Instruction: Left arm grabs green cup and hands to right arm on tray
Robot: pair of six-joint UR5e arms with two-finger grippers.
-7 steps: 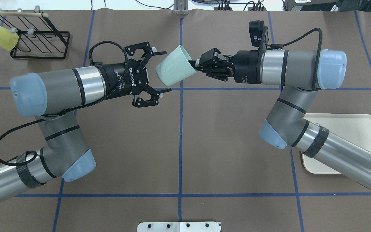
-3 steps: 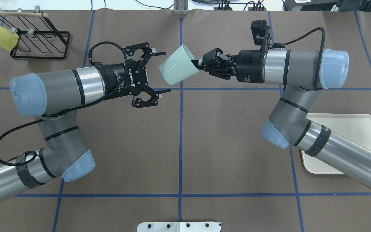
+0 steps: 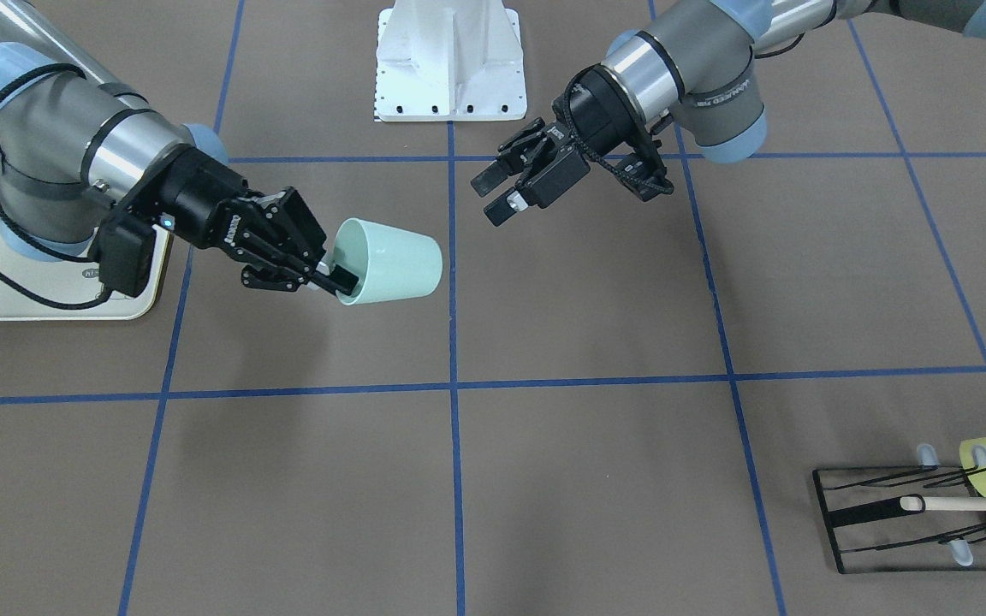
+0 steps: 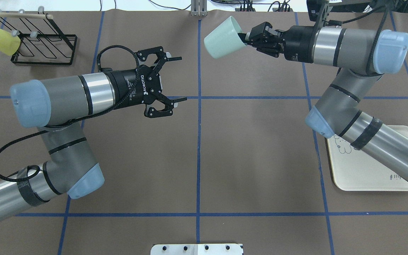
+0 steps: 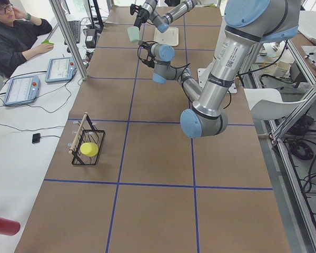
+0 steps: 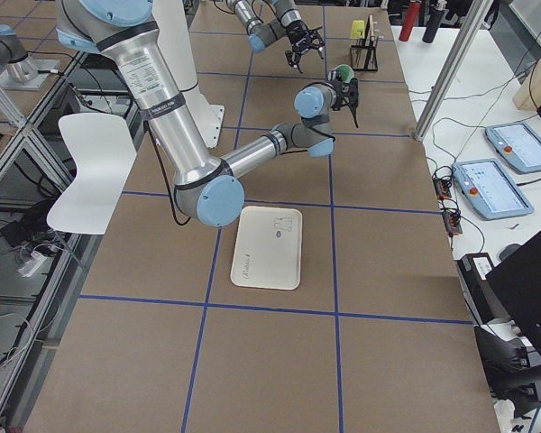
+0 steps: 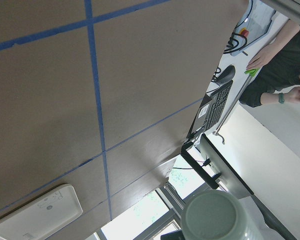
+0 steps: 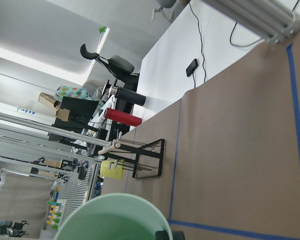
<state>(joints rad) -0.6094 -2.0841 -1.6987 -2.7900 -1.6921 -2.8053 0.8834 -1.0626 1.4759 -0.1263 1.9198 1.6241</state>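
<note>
Over the far side of the counter (image 4: 253, 148), just right of the centre line: 1 cup (image 4: 221, 38), pale green plastic, tapered, no handle. Position: airborne, lying sideways, base pointing away from the right claw (image 4: 243, 35), well apart from the tray (image 4: 356, 173). Right claw: pinching the cup's rim wall, 1 finger inside, 1 outside. Left claw (image 4: 182, 78): spread wide, holding nothing. Handling, as judged: light, stiff, smooth, likely slippery; a rim pinch can pivot, so lower gently onto the tray.
</note>
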